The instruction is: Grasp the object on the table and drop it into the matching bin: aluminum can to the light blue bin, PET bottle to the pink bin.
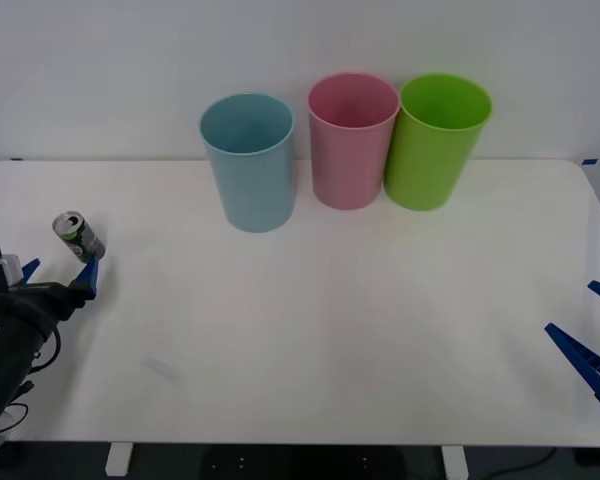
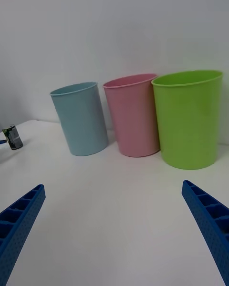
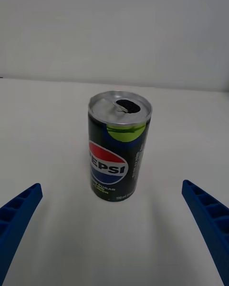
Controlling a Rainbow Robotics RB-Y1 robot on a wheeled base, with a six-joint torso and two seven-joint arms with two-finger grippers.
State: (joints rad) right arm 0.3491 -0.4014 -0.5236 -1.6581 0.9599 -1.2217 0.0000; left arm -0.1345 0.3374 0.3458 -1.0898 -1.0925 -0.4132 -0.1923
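Your left gripper (image 1: 58, 275) sits at the table's (image 1: 310, 330) left edge with its blue fingers spread wide and nothing between them — the can (image 1: 79, 237) stands just ahead of it, upright on the white top and not yet touched. So by my reading you are at the approach: the grasp is not made, and the lift, the carry and the drop are all still to do. Moving right, the light blue bin (image 1: 247, 160) stands at the back of the table, well apart from the can, with the pink bin (image 1: 352, 139) beside it and a green bin (image 1: 437, 139) just beside that; since the thing is a can, the blue one is your target. Your right gripper (image 1: 592, 345) waits at the table's right edge, fingers also apart and empty. The left wrist view gives you what the front view cannot — the can (image 3: 119, 146) lined up between the open fingers, its silver top with the opening already punched, and the printed label facing the camera. The right wrist view shows the three bins side on and the can (image 2: 12, 137) far off beside the blue bin (image 2: 81, 119).
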